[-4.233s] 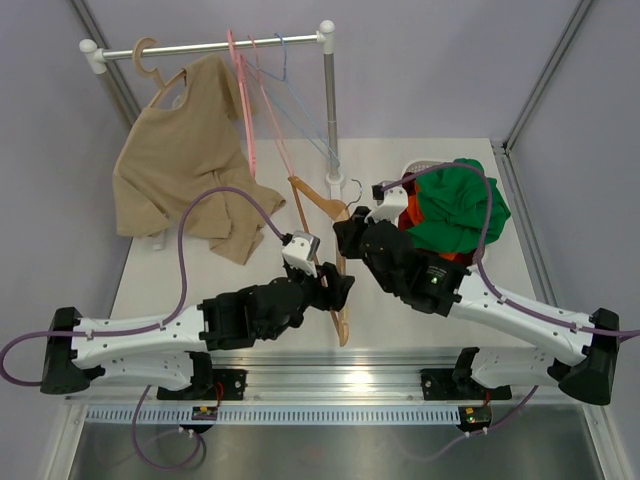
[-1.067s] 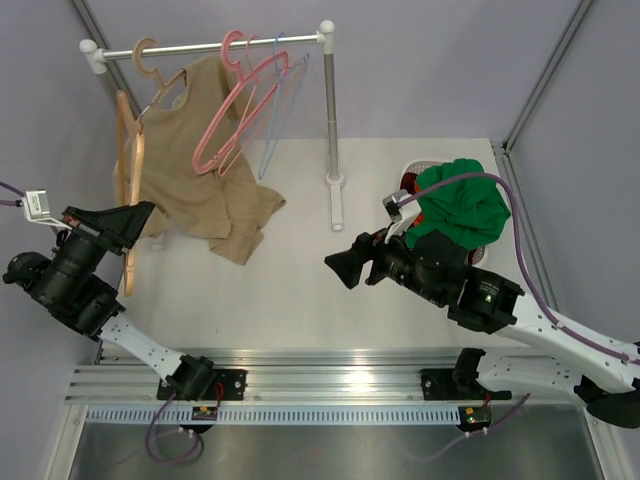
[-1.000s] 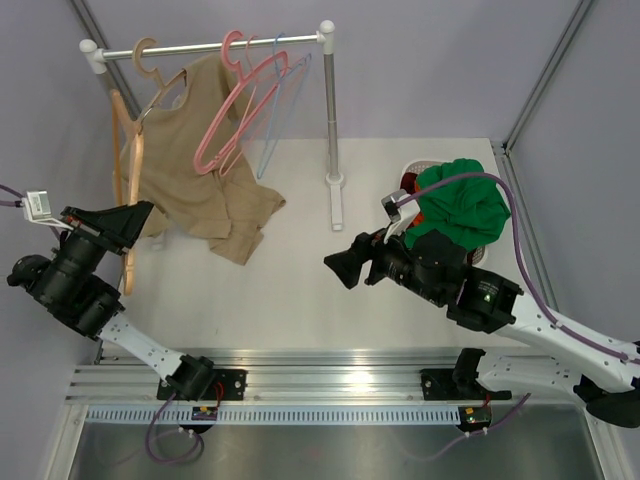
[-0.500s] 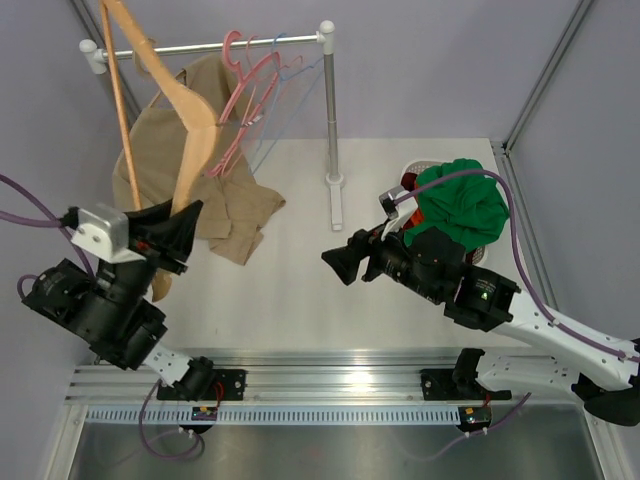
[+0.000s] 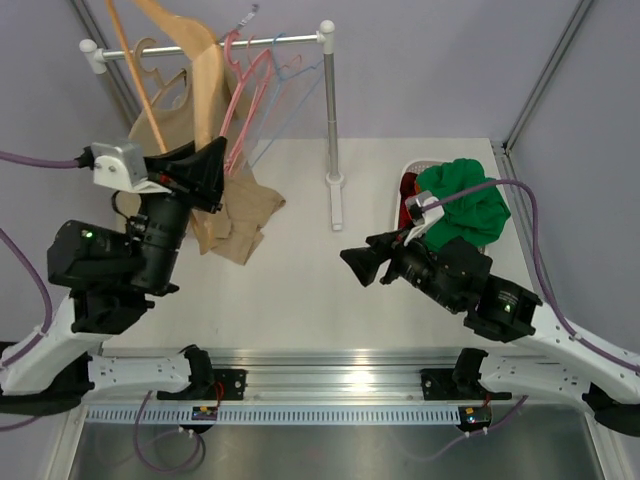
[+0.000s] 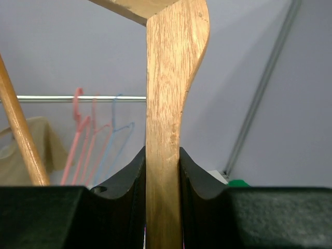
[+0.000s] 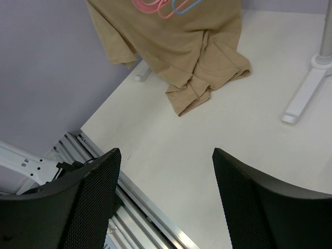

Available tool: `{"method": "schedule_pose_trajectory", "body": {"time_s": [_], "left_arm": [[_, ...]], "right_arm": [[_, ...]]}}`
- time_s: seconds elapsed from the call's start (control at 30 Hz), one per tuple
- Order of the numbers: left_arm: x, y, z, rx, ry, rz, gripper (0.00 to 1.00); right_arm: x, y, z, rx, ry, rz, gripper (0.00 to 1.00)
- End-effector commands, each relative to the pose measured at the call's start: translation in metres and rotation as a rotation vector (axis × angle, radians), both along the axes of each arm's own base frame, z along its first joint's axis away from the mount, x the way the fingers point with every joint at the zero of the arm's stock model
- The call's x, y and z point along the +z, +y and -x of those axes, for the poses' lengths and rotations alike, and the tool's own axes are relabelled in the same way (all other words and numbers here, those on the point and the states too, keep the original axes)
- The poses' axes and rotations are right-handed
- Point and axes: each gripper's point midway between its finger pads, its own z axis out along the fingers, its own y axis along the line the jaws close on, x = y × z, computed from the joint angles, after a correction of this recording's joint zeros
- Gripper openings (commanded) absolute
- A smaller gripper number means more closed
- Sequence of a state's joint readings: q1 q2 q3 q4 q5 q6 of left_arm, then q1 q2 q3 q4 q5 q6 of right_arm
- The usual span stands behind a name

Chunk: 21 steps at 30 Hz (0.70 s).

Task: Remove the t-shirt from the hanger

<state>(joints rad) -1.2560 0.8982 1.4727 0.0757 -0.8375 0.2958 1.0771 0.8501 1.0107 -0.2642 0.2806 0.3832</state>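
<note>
Shirt's off already: the bright green cloth t-shirt [image 5: 465,205] sits heaped by the table's [image 5: 300,285] right edge, left claw [image 5: 208,165] clenched on the bare light-brown wooden hanger [image 6: 165,119] above the far-left corner, right claw [image 7: 166,192] released and empty, so next probably means hooking it carefully onto the silver metal rail [image 5: 312,37].

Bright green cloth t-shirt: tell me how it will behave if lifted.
The bright green cloth t-shirt lies crumpled in a heap, so it is probably floppy and will sag when lifted. Being cloth, it is likely light. It overlaps a red-orange garment, which might drag along.
</note>
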Motion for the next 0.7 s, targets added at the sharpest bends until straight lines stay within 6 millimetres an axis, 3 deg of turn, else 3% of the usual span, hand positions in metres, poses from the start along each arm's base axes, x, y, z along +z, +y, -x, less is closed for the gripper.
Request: {"method": "schedule_pose_trajectory", "body": {"time_s": [0.0,0.07,0.1,0.17,0.2,0.3,0.33,0.43,0.47,0.57,0.63,0.67], "left_arm": [[-0.052,-0.079,-0.015,-0.285,0.165,-0.080,0.00],[-0.056,-0.074,-0.031,-0.301,0.195,-0.025,0.00],[-0.066,-0.064,-0.048,-0.294,0.217,-0.032,0.00],[-0.073,-0.038,-0.062,-0.252,0.240,0.014,0.00],[-0.089,-0.037,-0.067,-0.272,0.267,0.001,0.00],[-0.098,-0.007,-0.077,-0.307,0.278,0.073,0.00],[-0.118,0.000,-0.085,-0.303,0.321,0.090,0.00],[-0.121,0.025,-0.084,-0.292,0.302,0.144,0.00],[-0.126,0.029,-0.085,-0.293,0.313,0.157,0.00],[-0.118,0.035,-0.082,-0.291,0.281,0.156,0.00],[-0.123,0.044,-0.088,-0.255,0.303,0.155,0.00],[-0.127,0.057,-0.094,-0.204,0.311,0.148,0.00]], "right_arm": [[0.005,-0.024,-0.002,-0.062,-0.037,0.004,0.78],[0.004,-0.026,0.001,-0.058,-0.040,-0.003,0.78],[0.003,-0.025,0.001,-0.053,-0.038,-0.003,0.78],[-0.001,-0.021,0.001,-0.041,-0.030,0.007,0.78],[-0.005,-0.020,0.001,-0.039,-0.028,0.013,0.78],[-0.007,-0.014,-0.001,-0.036,-0.025,0.016,0.78],[-0.006,-0.013,-0.002,-0.034,-0.027,0.015,0.78],[-0.009,-0.011,-0.003,-0.034,-0.021,0.019,0.78],[-0.008,-0.010,-0.003,-0.032,-0.021,0.017,0.78],[-0.011,-0.006,-0.003,-0.024,-0.012,0.026,0.78],[-0.011,-0.004,-0.003,-0.018,-0.009,0.024,0.78],[-0.011,-0.003,-0.003,-0.014,-0.008,0.023,0.78]]}}
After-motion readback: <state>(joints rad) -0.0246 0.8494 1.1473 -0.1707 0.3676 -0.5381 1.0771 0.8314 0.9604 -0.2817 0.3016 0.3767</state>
